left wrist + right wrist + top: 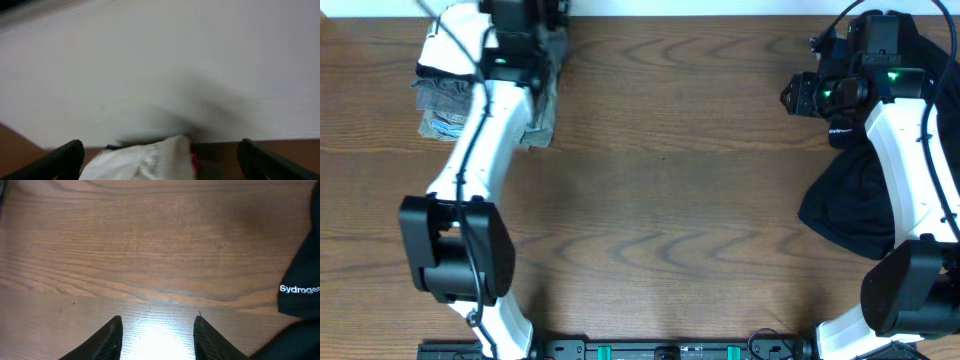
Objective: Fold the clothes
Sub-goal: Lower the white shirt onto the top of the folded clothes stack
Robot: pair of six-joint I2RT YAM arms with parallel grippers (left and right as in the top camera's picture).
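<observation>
Right wrist: "Sydroge…" on black garment

The right gripper is partly open; the left gripper, blurred, seems spread.

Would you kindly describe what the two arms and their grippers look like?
Both arms, left arm and right arm, have smooth white shells with bulky rounded black joint housings. A thin black cable runs along the left one; green lights glow near the right wrist. The left gripper and right gripper have plain black, tapering fingers.
</observation>
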